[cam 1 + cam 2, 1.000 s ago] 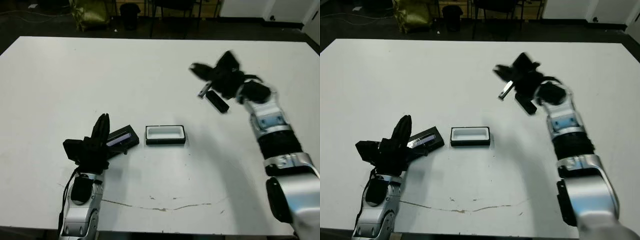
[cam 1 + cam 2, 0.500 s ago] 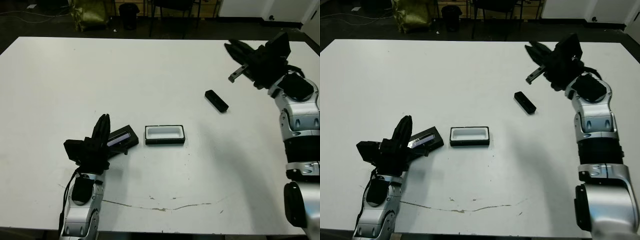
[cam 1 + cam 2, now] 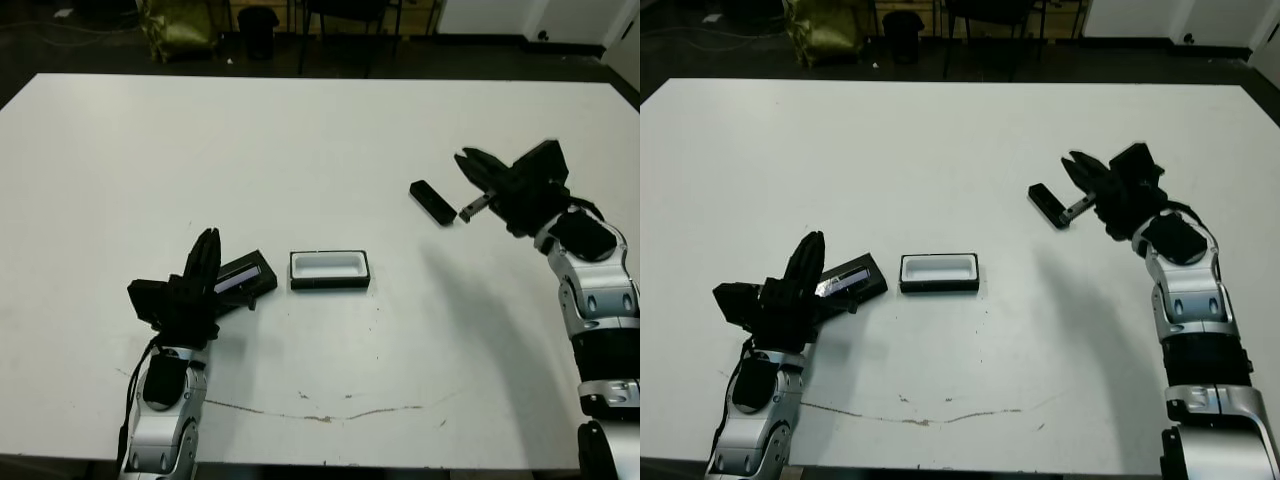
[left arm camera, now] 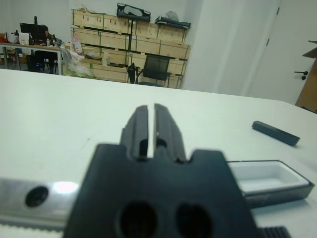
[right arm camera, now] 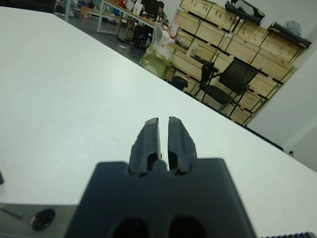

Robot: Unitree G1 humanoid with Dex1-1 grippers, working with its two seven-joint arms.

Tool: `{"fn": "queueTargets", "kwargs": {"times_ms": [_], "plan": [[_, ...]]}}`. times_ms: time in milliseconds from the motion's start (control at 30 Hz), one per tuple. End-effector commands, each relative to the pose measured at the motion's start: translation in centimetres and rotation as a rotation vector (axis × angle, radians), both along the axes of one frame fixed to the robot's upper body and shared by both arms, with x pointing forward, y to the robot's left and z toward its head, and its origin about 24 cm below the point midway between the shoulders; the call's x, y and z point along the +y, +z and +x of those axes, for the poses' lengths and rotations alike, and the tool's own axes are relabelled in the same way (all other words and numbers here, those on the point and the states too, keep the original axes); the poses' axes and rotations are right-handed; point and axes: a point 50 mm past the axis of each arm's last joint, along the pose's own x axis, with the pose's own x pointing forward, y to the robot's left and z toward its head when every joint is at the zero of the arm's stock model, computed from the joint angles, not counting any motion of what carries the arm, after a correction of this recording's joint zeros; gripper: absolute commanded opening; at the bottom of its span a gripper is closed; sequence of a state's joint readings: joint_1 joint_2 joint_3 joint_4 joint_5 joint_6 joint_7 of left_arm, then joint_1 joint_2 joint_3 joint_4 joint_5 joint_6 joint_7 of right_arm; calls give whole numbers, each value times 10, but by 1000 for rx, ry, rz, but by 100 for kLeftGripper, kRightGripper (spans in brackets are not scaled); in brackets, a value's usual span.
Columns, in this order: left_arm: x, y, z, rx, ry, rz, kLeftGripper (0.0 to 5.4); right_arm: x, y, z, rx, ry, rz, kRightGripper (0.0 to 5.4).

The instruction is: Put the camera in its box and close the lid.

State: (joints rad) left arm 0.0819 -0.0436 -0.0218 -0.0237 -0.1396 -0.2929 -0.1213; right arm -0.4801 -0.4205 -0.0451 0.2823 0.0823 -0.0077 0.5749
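One camera (image 3: 433, 202) lies flat on the table's (image 3: 300, 140) right side, its long axis running far-left to near-right. One open box (image 3: 330, 270) sits centrally, one lid (image 3: 245, 280) just left. Right gripper (image 3: 468, 185) hovers beside the camera, fingers together, empty; left gripper (image 4: 152, 124) likewise pressed together.

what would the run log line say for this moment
small matte-black camera bar: on table, outside white-lined black box | glossy-topped flat black lid: off, beside box | right claw: shut, beside camera | left claw: shut, empty
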Motion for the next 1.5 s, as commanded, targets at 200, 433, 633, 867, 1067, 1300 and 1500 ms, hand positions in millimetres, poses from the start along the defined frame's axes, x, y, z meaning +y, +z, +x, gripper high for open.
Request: {"fn": "queueTargets", "kwargs": {"times_ms": [200, 433, 633, 867, 1067, 1300, 1500], "plan": [[3, -6, 0, 20, 3, 24, 0, -13, -9, -10, 118, -8, -3, 143], [2, -5, -2, 32, 7, 23, 0, -18, -14, -7, 141, -31, -8, 303], [2, -5, -2, 37, 5, 20, 0, -22, -18, -2, 148, -63, -6, 436], [4, -7, -1, 21, -5, 18, 0, -22, -25, 9, 187, -111, -4, 538], [4, -8, -1, 12, -7, 22, 0, -22, -31, 19, 227, -128, 23, 538], [5, -8, -2, 27, -2, 18, 0, -18, -41, 29, 297, -138, 69, 538], [4, -8, -2, 21, -6, 21, 0, -12, -45, 34, 336, -115, 101, 538]]}}
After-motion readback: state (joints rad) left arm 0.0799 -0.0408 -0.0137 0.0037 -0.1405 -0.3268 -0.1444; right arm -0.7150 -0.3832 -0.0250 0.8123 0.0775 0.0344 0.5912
